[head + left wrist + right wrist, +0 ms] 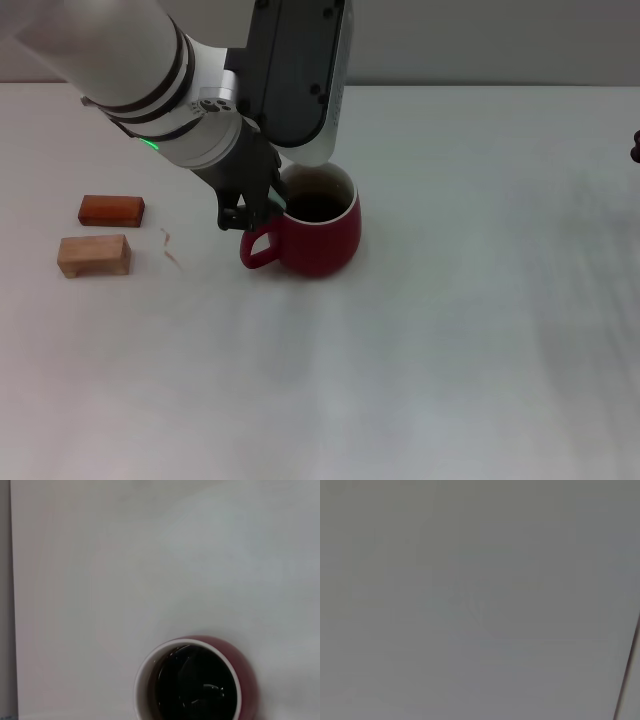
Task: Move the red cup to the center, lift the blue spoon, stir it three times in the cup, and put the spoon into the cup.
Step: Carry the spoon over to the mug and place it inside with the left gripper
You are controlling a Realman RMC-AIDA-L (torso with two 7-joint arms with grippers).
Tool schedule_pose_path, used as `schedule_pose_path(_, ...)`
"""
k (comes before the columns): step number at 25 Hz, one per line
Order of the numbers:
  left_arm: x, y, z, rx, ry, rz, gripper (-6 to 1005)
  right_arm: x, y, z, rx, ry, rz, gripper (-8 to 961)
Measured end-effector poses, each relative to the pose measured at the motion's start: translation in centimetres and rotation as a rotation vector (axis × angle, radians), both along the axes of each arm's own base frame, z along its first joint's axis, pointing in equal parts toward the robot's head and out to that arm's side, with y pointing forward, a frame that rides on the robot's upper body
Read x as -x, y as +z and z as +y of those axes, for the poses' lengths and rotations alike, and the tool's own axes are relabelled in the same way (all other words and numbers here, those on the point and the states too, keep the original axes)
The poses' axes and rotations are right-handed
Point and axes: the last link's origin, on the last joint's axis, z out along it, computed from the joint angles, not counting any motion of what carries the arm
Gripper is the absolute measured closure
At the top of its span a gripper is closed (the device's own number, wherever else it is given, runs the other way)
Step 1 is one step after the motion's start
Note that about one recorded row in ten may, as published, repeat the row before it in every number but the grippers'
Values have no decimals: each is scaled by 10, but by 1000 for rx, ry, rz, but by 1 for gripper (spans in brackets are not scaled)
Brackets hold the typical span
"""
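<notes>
The red cup [318,238] stands upright near the middle of the white table, with its loop handle [258,250] pointing toward the left side. Its inside is dark and glossy in the left wrist view [196,685]. My left gripper [252,208] hangs low against the cup's rim, just above the handle, and the thick white arm covers the table behind it. The blue spoon is held in my left gripper. Only a dark tip of my right gripper [635,150] shows, parked at the far right edge.
Two small wooden blocks lie at the left: a reddish one [111,210] and a pale one [94,256]. A thin pale scrap [169,246] lies between them and the cup. The right wrist view shows only bare table.
</notes>
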Motion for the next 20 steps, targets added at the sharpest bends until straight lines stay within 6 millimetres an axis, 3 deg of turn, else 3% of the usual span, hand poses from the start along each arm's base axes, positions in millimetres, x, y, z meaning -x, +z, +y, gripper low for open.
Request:
schedule_pose_path(11, -4, 2, 1, -17, 34, -30, 825, 2, 0, 2, 0, 7, -1, 923)
schedule_pose_path(20, -2, 6, 5, -43, 40, -43, 747, 2, 0, 2, 0, 6, -3, 923)
